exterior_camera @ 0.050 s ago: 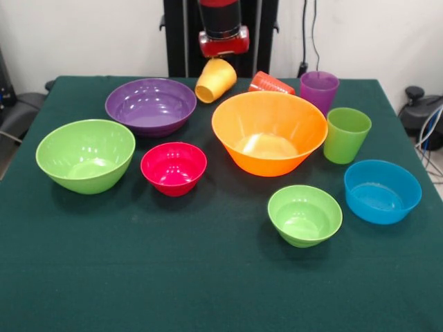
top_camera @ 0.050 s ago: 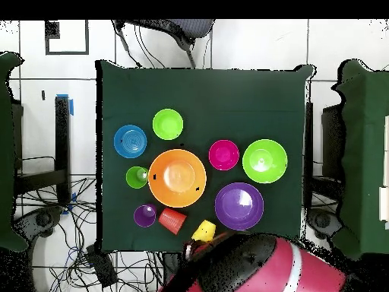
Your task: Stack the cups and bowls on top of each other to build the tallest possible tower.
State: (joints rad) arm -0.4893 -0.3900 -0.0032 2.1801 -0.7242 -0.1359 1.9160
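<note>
Across the dark green tablecloth stood six glossy, round plastic bowls, all upright and open. The orange bowl was the widest, with steeply flared walls, and sat near the middle. The purple bowl lay toward the far side, the large light green bowl at one end, and the magenta-red bowl between that one and the orange bowl. The small light green bowl and the blue bowl occupied the near side at the other end, apart from each other.

Four tapered plastic tumblers were counted. The purple tumbler and the green tumbler stood upright beside the orange bowl. The orange-red tumbler, ribbed on its wall, lay on its side behind the orange bowl. The yellow tumbler hung tilted, base angled downward, directly under the red and black arm, between the purple and orange bowls.

The gripper sat just above the yellow tumbler's mouth; its closure state could not be determined, nor whether it clamped the tumbler. All six bowls lay on the cloth below and forward of the gripper, the purple bowl nearest. In the overhead view the yellow tumbler appeared at the table edge beside the purple bowl.
</note>
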